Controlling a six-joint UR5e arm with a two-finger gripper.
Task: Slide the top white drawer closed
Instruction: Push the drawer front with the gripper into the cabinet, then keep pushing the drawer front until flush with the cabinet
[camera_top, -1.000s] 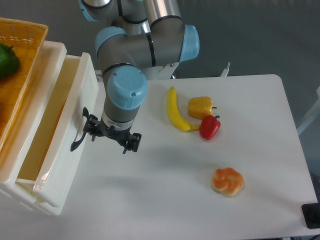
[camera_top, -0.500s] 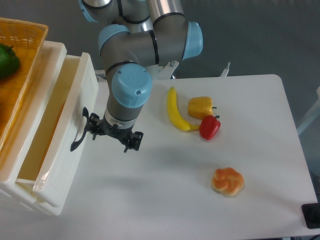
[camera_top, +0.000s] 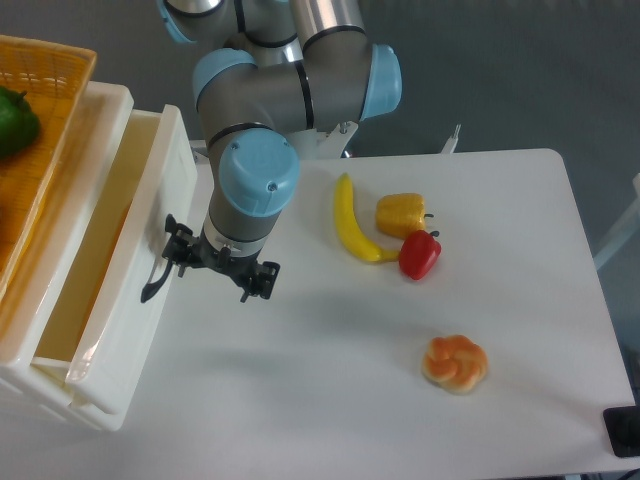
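Note:
The top white drawer (camera_top: 135, 300) stands pulled out from the white cabinet at the left, its empty inside showing. A black curved handle (camera_top: 158, 268) sits on its front face. My gripper (camera_top: 220, 268) hangs just right of that front, fingers spread wide and open, nothing between them. The left finger (camera_top: 179, 250) is right at the handle; I cannot tell whether it touches. The arm's blue and grey wrist (camera_top: 255, 180) is above the gripper.
An orange wicker basket (camera_top: 40, 120) with a green item (camera_top: 15, 120) sits on the cabinet top. On the table lie a banana (camera_top: 350, 222), a yellow pepper (camera_top: 402, 214), a red pepper (camera_top: 419, 254) and a bread roll (camera_top: 455, 363).
The gripper drifted slightly right, then back left toward the drawer front. The drawer has not visibly moved.

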